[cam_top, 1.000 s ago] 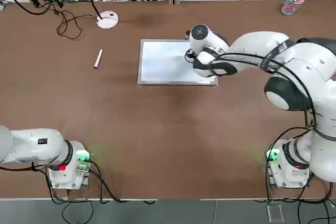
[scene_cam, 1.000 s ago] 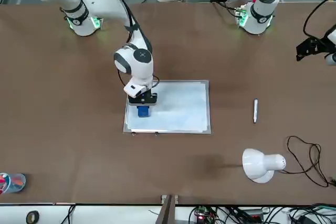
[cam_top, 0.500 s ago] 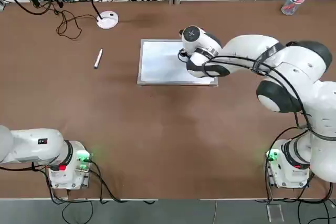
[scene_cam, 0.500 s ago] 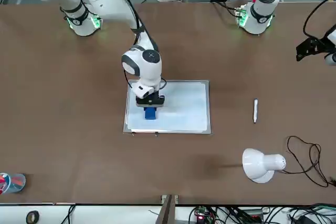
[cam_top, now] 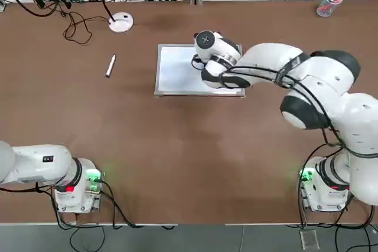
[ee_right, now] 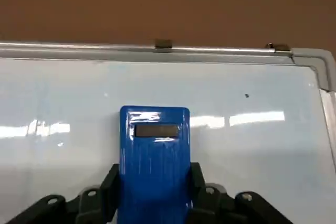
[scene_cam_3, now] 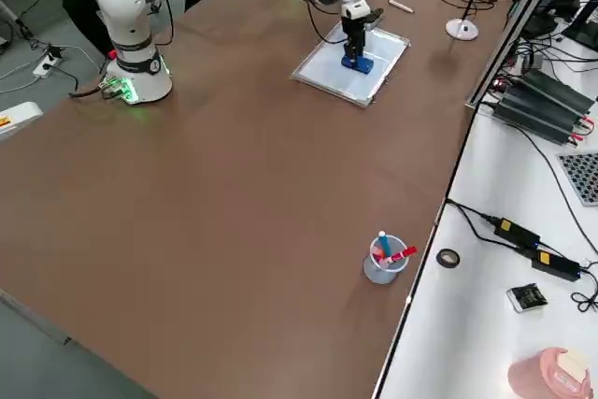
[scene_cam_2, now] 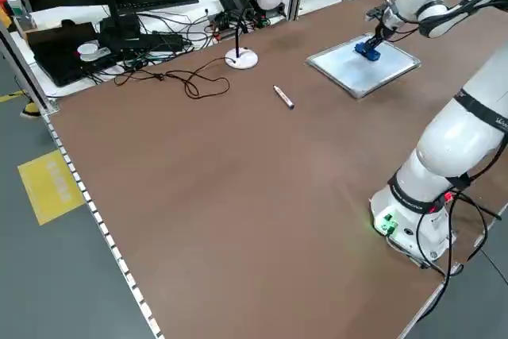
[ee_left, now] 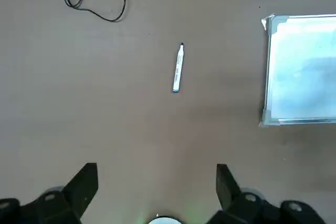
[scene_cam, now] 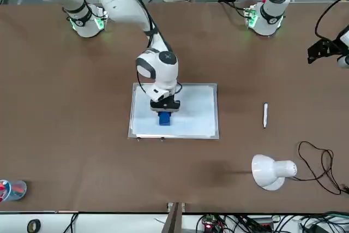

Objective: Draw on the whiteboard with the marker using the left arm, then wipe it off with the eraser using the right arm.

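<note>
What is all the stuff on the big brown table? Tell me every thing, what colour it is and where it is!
whiteboard: one, white with a silver frame, flat in the middle of the table's far half.
eraser: one, blue, on the whiteboard, held by the right gripper.
marker: one, white, lying on the table on the robot's left of the whiteboard, apart from it.
lamp: one, white, round base with a black cable, at the far edge beyond the marker.
cup: one, clear, with red and blue sticks inside, at the far right corner.
right gripper: one, black, shut on the eraser over the whiteboard.
left gripper: one, black, open, parked high by its base, looking down on the marker.
</note>
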